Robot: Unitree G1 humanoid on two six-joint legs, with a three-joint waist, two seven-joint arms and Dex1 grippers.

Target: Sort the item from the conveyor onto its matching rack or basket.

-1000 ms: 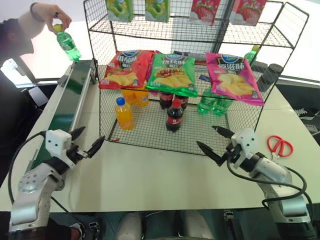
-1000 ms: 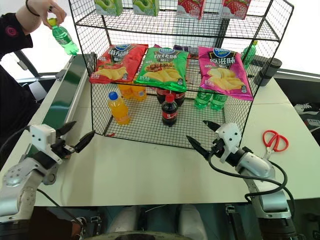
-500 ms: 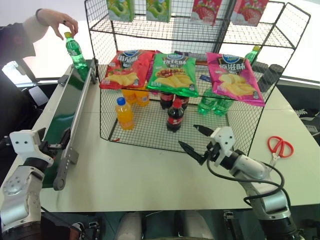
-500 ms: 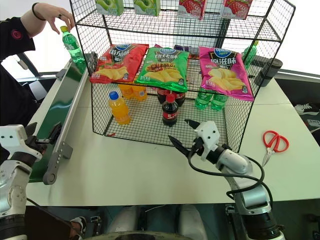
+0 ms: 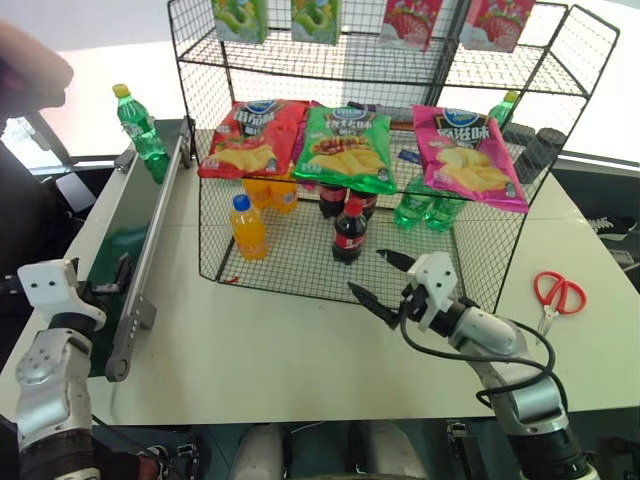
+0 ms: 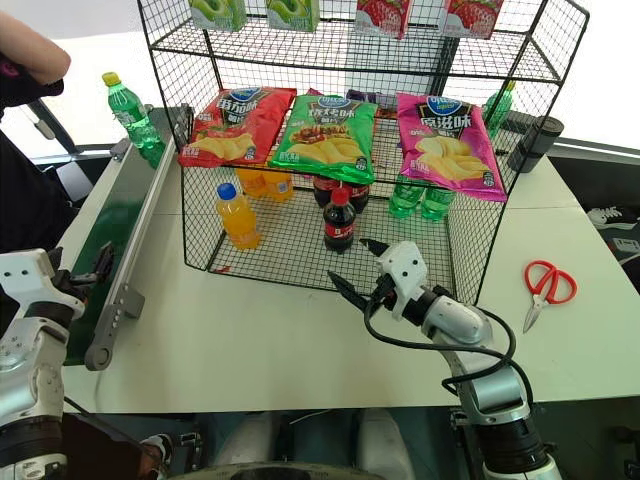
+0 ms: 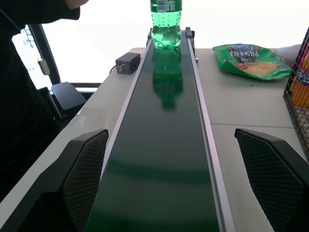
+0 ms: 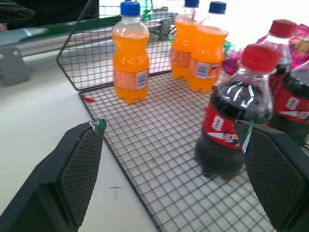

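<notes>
Green bottle [image 7: 166,21] stands far ahead of the open left pincer [image 7: 193,181] on the conveyor [image 7: 159,159]. Closing early could tip it. Right pincer [image 5: 385,280] is open too.

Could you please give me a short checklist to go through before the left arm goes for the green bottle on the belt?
1. Green soda bottle upright at the conveyor's far end: ok.
2. Person's hand off the bottle: ok.
3. Left gripper open, in line with the belt: ok.
4. Bottle between the left fingers: not ok, still far off.
5. Right gripper open, holding nothing: ok.
6. Green bottles already on the rack's bottom tier: ok.
</notes>
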